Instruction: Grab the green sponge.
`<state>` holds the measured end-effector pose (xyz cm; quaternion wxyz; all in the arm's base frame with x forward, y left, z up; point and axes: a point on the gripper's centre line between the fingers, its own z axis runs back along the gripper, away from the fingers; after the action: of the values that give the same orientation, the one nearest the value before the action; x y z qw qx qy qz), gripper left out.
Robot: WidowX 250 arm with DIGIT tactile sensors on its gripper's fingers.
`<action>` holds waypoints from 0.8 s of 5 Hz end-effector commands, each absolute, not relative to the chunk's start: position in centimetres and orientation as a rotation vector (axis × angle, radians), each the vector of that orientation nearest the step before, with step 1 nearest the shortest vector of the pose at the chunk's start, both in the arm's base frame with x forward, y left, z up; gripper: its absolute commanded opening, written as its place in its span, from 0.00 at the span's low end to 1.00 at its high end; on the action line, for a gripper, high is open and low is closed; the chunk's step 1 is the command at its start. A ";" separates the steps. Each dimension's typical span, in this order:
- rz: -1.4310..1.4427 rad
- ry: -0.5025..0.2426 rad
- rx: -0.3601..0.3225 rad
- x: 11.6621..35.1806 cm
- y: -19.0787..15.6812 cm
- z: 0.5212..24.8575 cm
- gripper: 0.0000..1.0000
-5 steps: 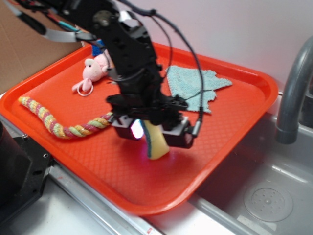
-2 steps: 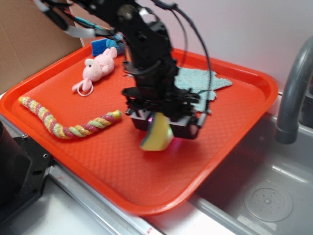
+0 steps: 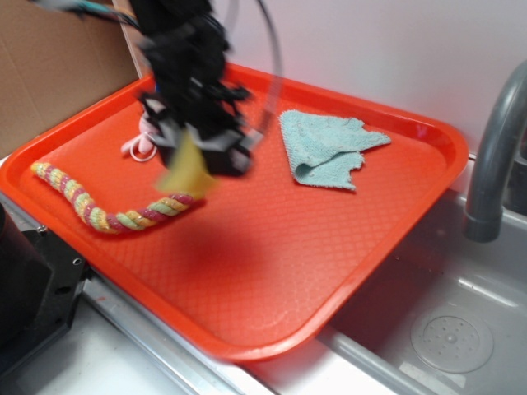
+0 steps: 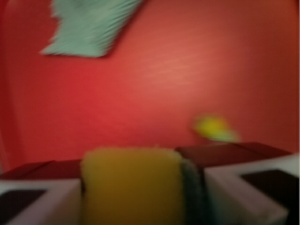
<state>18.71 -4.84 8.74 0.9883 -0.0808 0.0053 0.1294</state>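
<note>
The gripper (image 3: 191, 156) clamped the green sponge (image 4: 131, 185) (blurred). It hung above the orange tray (image 3: 272, 247), over the rope toy (image 3: 107, 210)

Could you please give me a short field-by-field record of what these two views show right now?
claw: shut on the sponge, lifted above the tray, blurred
sponge: yellow foam with a dark layer on one side, clamped between the fingers
tray: orange, holds everything else
cloth: light blue, crumpled, at the tray's far side
rope: braided, multicolored, lying on the tray's left part
plush toy: pink, mostly hidden behind the arm
faucet: grey, at right beside the sink
</note>
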 end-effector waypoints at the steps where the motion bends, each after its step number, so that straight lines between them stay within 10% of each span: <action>1: 0.205 -0.095 0.117 19.3 2.3 15.1 0.00; 4: 0.229 -0.190 0.148 20.8 4.1 18.9 0.00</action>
<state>19.78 4.65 16.59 0.9883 0.0719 -0.0696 0.1147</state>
